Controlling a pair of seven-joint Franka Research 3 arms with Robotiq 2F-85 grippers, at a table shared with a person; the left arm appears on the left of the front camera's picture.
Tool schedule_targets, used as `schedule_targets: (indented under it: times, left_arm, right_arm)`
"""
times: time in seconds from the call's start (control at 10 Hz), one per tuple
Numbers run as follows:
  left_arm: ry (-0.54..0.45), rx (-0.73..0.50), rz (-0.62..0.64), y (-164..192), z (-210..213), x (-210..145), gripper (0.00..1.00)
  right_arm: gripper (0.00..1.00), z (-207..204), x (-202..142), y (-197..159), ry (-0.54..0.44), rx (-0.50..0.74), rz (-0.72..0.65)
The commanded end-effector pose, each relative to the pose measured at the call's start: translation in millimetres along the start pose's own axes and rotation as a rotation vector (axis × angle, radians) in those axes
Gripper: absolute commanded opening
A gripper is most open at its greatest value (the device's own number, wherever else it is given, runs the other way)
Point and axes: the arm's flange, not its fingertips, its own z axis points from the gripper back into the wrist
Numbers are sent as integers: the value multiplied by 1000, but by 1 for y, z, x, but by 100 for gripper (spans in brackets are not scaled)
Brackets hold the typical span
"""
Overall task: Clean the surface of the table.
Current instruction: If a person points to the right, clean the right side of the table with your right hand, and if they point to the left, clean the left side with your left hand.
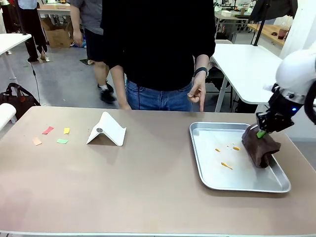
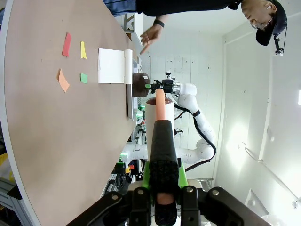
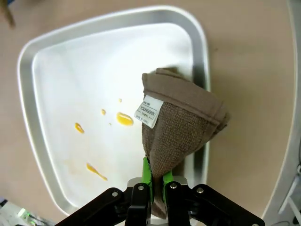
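The beige-brown table (image 1: 148,192) carries a metal tray (image 1: 217,170) at its right, marked with orange stains (image 1: 226,165). My right gripper (image 1: 261,132) is shut on a brown cloth (image 1: 259,147) that hangs onto the tray's right side. In the right wrist view, the right gripper (image 3: 155,181) pinches the labelled cloth (image 3: 178,132) over the tray (image 3: 70,80), beside the stains (image 3: 124,118). My left gripper (image 2: 162,186) is shut on a black-handled tool (image 2: 162,141) with an orange shaft and white head, held off the table (image 2: 56,141).
Several coloured paper scraps (image 1: 54,136) lie at the table's left, next to a white folded dustpan (image 1: 106,131). A person stands at the far edge, one hand (image 1: 197,94) pointing down toward the tray. White tables stand behind.
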Motion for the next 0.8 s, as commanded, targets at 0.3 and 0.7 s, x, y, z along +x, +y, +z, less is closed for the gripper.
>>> schedule_targets:
  times: [0.3, 0.7]
  left_arm:
    - [0, -19, -20, -5, 2, -2, 0]
    - [0, -19, -20, -5, 2, -2, 0]
  right_arm:
    - [10, -54, 26, 40, 88, 51, 24]
    - [10, -82, 26, 85, 146, 99, 131]
